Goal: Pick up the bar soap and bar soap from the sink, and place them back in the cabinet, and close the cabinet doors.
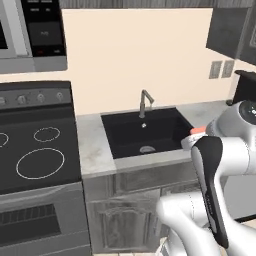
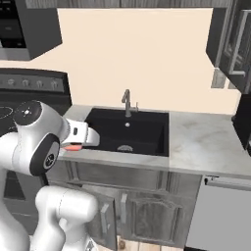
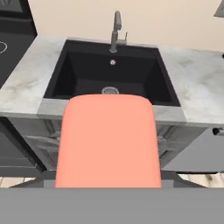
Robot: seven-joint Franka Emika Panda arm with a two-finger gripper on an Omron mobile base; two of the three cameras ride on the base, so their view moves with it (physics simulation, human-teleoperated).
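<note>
A salmon-orange bar soap sits in my gripper, which is shut on it; the block hides the fingertips in the hand view. The gripper hangs in front of the counter edge, at the sink's front right corner, with a sliver of the soap showing. In the right base view the gripper and soap are at the sink's front left. The black sink shows its silver drain. The dark cabinet doors stand at the upper right.
A grey faucet rises behind the sink. The black stovetop lies to the left under a microwave. A black appliance stands on the right counter. Dark grey base cabinets run below.
</note>
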